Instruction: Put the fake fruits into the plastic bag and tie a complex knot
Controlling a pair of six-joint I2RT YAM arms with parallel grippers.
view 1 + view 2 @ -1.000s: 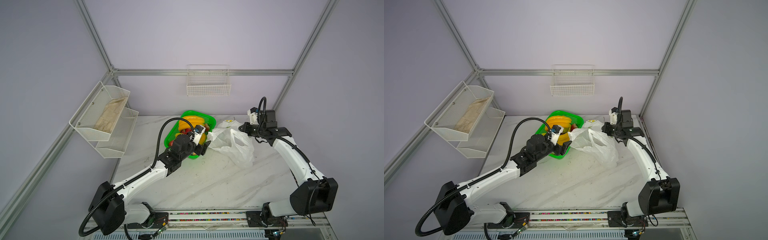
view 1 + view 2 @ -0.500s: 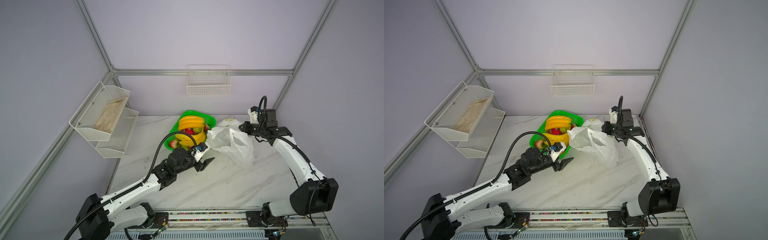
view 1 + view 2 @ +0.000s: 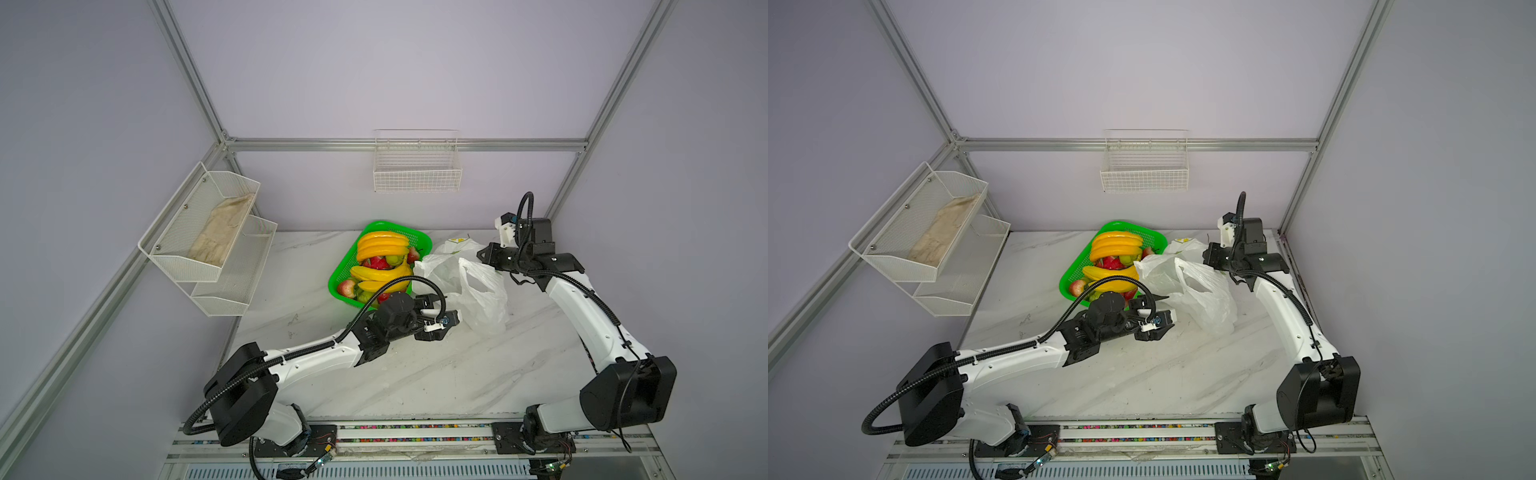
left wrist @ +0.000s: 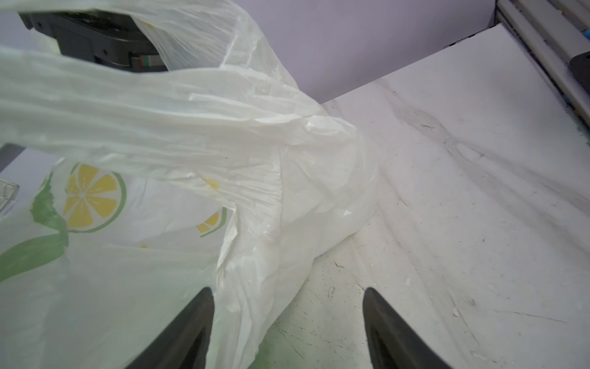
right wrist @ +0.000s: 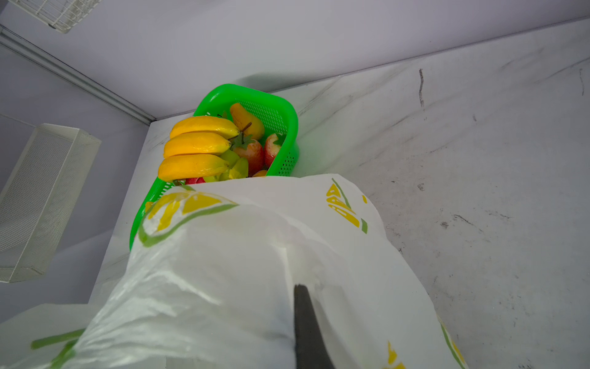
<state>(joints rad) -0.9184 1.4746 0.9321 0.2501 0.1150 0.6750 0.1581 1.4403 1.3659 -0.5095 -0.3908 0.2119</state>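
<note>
**Position.** The fruits point(image 3: 382, 249) lie heaped in the green basket point(image 5: 220, 94) at the far edge of the desk point(image 3: 436, 374), about midway along it. No fruit shows in the bag point(image 3: 482, 295). The bag sits just beside the basket, toward the far right corner, limp and crumpled, with no knot made.

**Pincers.** The right pincer point(image 3: 483, 254) is clamped tight on the bag's far upper part and holds a handle raised. The left pincer point(image 4: 285, 292) stands wide at the bag's near side, well above the desk. A fold of the bag lies between its jaws, not gripped.

**Step in hand (judged).** Taking the near side of the bag so the mouth can be spread for loading.

**Recommendations.**
- Close on one wall of the bag only. Pinching both walls together would seal the mouth.
- Grip high, near the rim or free handle loop, not on the crumpled body now between the jaws.
- Hold the right grip firm and draw the left away from it, toward the near edge, until the mouth gapes.
- Turn the opening toward the basket to shorten each carry.
- Pull gently, since the film is thin, may slip or tear, and the bag could drag along the desk.
</note>
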